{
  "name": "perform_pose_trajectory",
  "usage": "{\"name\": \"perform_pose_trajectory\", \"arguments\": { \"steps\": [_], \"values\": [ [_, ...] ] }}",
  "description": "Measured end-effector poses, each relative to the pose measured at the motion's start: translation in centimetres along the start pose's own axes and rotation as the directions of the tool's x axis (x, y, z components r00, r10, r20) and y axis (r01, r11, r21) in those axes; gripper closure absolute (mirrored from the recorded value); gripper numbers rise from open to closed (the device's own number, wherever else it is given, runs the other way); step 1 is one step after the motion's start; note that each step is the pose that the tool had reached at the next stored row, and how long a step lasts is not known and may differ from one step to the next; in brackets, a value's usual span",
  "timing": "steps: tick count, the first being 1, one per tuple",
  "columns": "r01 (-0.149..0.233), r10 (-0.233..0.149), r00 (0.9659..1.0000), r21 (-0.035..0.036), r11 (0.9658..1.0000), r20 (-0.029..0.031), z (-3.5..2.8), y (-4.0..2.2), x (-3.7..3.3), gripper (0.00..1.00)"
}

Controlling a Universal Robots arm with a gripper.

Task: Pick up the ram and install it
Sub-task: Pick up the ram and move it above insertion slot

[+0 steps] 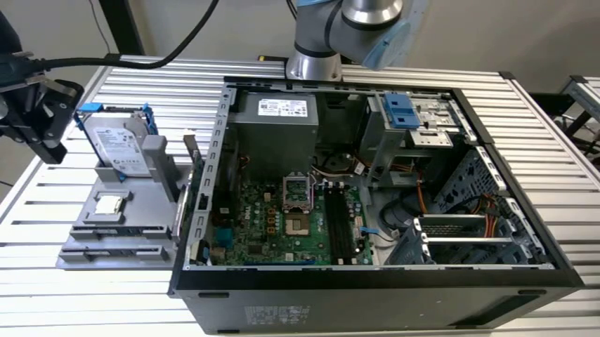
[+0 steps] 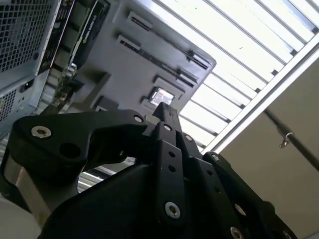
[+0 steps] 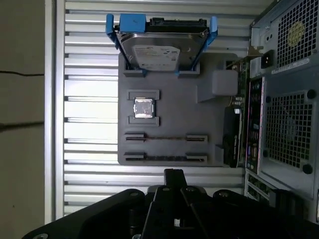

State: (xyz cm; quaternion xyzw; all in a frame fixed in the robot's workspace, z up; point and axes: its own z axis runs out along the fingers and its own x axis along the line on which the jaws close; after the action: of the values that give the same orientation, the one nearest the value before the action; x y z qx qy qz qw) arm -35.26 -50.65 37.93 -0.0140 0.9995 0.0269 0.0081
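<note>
Gripper, jaws pressed together and empty, is poised near the tray; ram is not yet grasped, and motherboard slots are left unfilled.

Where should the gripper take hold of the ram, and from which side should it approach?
Probably by its free top edge, pinching across the two flat faces and coming from above. The ram stands on edge, thin, in the long, low holders of the tray, past the CPU, and its sides look clear.
</note>
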Motion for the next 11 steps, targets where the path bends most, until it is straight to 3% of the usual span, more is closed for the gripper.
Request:
{"name": "perform_pose_trajectory", "arguments": {
  "steps": [5,11],
  "values": [
    [0.059,-0.059,0.9982,0.0018,0.9982,-0.0034,0.00,0.00,0.00,1.00],
    [0.125,-0.125,0.9922,0.0064,0.9922,-0.0075,0.00,0.02,0.00,1.00]
  ]
}}
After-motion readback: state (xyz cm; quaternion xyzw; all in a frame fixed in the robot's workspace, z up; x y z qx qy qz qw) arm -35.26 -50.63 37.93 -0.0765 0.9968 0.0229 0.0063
